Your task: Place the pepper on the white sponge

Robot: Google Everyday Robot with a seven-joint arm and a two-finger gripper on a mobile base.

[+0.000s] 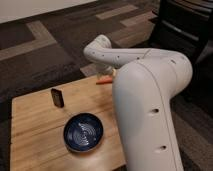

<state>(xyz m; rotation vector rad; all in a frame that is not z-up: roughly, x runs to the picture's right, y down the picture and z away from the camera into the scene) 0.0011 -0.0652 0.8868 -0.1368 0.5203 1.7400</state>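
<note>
Frankly, the end effector [110, 75] barely showed behind the arm [145, 95], just by the pepper [103, 81]; open or clamped, I couldn't tell.

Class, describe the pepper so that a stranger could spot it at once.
Start at the wooden table, then its far edge, where the white arm hides most of the tool. The pepper lies there beside it: small and orange-red, unlike the big blue bowl and the dark upright block nearer the camera.
</note>
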